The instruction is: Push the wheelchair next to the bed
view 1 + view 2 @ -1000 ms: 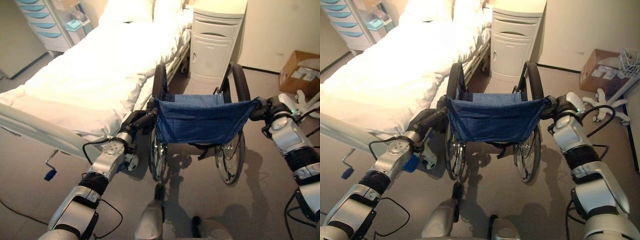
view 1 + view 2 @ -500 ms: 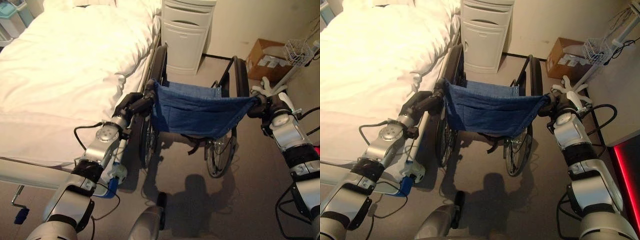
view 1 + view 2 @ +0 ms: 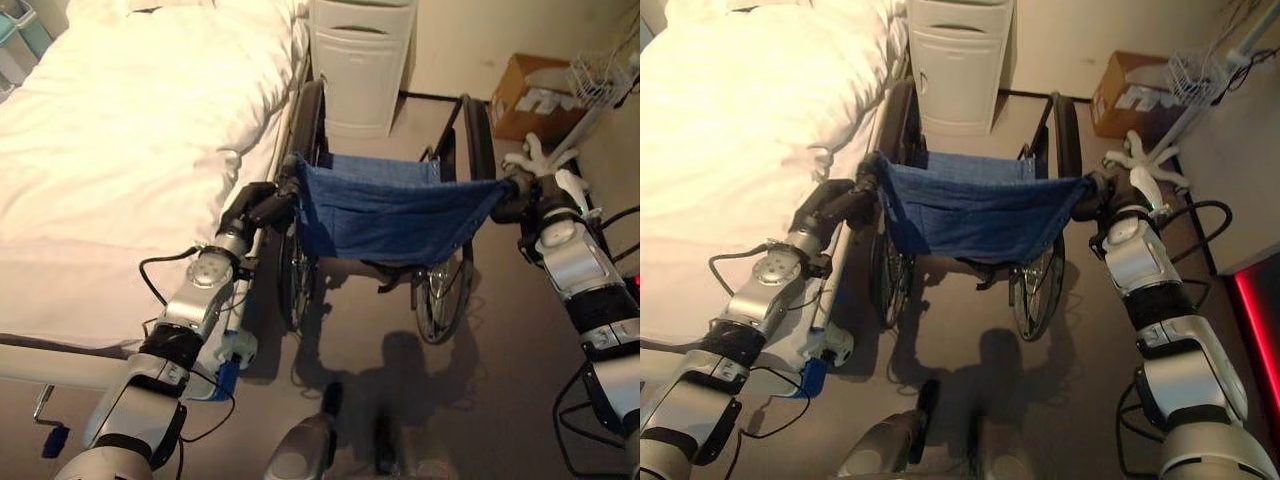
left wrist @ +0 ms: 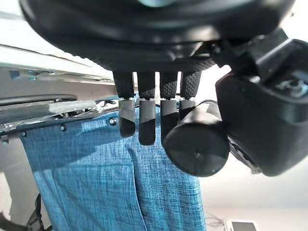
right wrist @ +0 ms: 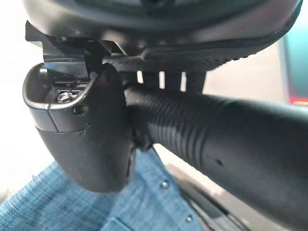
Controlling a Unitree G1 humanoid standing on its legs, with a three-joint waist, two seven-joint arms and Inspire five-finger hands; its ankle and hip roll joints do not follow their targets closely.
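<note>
Here the wheelchair (image 3: 390,215) stands right alongside the bed (image 3: 130,140), its left wheel close against the bed's edge, a white cabinet (image 3: 362,60) just ahead. The left hand (image 3: 255,205) and the right hand (image 3: 520,195) each have fingers wrapped round a push handle.

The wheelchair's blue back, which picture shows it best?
The left eye view: the whole blue backrest shows, stretched between both push handles. The right eye view shows it nearly as well; both wrist views catch just a close patch of blue cloth.
</note>
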